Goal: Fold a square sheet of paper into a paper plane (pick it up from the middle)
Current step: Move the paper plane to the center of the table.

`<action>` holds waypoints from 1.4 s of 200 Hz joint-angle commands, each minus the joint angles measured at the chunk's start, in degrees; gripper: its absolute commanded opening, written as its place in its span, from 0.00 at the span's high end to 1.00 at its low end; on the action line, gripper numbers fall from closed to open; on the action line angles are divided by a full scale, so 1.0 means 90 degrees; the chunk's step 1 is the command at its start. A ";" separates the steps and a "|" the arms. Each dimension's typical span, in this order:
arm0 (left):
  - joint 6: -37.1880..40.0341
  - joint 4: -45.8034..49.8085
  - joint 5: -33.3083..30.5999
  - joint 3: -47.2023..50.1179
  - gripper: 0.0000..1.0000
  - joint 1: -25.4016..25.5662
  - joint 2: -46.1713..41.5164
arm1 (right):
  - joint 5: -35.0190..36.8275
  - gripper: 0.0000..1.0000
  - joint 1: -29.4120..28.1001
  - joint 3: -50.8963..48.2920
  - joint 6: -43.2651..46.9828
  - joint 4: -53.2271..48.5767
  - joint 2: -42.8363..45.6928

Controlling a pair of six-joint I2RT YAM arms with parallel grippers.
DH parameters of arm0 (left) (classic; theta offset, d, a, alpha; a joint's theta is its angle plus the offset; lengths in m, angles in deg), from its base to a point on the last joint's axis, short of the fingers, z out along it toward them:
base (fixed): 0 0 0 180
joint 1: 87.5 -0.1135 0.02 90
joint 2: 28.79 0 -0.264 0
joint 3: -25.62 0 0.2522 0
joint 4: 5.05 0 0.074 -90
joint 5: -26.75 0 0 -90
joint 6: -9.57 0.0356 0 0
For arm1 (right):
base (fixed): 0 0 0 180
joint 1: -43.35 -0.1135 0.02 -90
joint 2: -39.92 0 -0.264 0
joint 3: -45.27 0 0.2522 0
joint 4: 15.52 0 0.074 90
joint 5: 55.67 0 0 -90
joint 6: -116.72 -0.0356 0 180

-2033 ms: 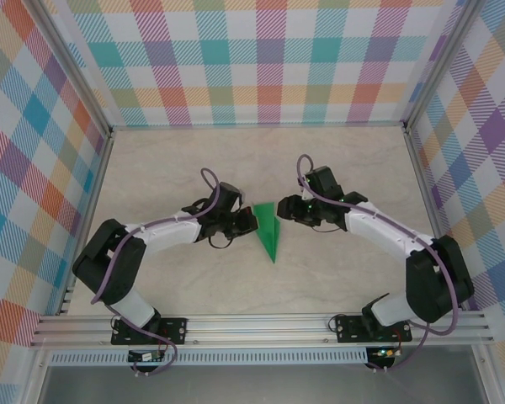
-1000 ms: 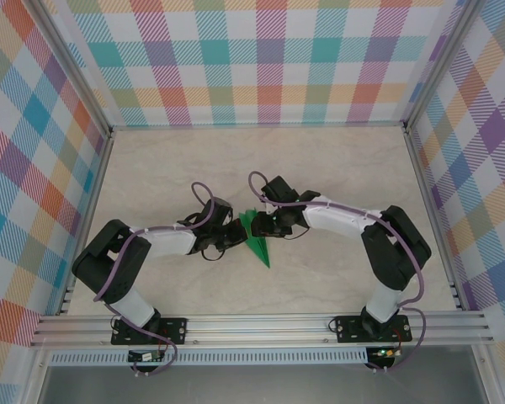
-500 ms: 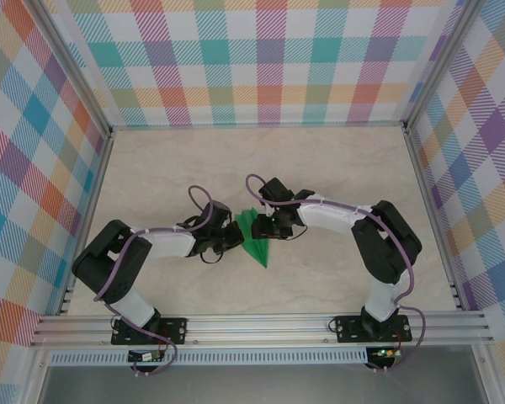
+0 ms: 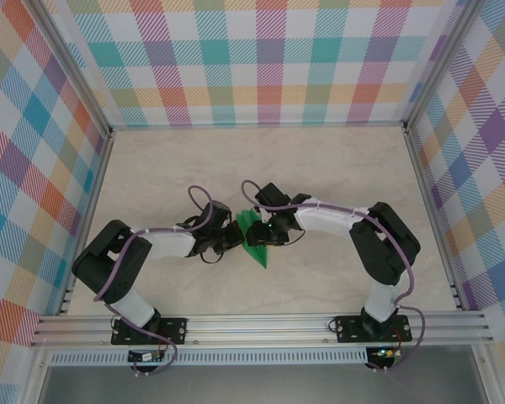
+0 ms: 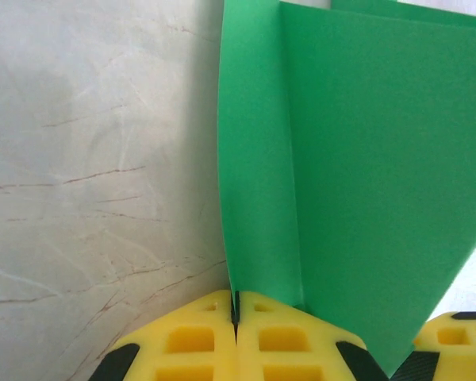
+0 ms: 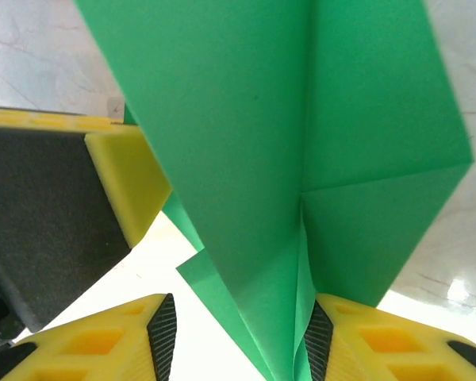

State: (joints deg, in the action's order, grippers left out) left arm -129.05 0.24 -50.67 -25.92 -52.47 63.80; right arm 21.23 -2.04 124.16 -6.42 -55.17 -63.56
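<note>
The green paper plane (image 4: 255, 238) lies folded on the table between the two arms, its point toward the near edge. My left gripper (image 4: 232, 239) is shut on the plane's left fold, and the paper edge (image 5: 258, 198) runs straight into the closed yellow fingertips (image 5: 198, 337). My right gripper (image 4: 266, 233) is over the plane from the right, open, with its black pads (image 6: 162, 337) apart and the plane's centre crease (image 6: 301, 262) standing between them. The left gripper's yellow finger (image 6: 127, 178) is close by in the right wrist view.
The pale marbled tabletop (image 4: 337, 168) is ringed by plaid walls and metal rails (image 4: 261, 324) along the near edge. Both arms' elbows bend outward from the centre.
My right gripper has moved left onto the plane and now straddles its crease. The plane has shifted a little left and turned. My left gripper has kept its hold.
</note>
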 commanded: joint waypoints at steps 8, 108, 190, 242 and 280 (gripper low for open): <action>-0.0064 -0.0305 0.0159 0.0086 0.99 -0.0083 -0.0238 | 0.0330 0.51 -0.0170 0.0013 0.0200 -0.0284 -0.0164; -0.0023 -0.0178 0.0143 0.0082 0.98 -0.0083 -0.0308 | 0.1089 0.66 -0.0307 0.0193 -0.0001 -0.0271 -0.0298; -0.0007 -0.0136 0.0145 0.0047 0.96 -0.0083 -0.0288 | 0.1245 0.76 -0.0304 0.0293 -0.0110 -0.0265 -0.0377; 0.0178 0.0977 -0.0491 -0.0252 0.62 -0.0160 -0.1056 | 0.1782 0.91 -0.0299 0.0479 -0.0083 -0.0470 -0.0281; 0.0473 0.3069 -0.1495 -0.0971 0.26 -0.0547 -0.1761 | 0.2543 0.93 -0.0161 0.1362 0.0247 -0.1017 -0.0459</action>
State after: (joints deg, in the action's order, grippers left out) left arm -127.11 13.79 -56.61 -29.87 -54.73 51.87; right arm 38.56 -4.33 130.38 -6.56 -60.73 -66.55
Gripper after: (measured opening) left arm 0.695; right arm 0.080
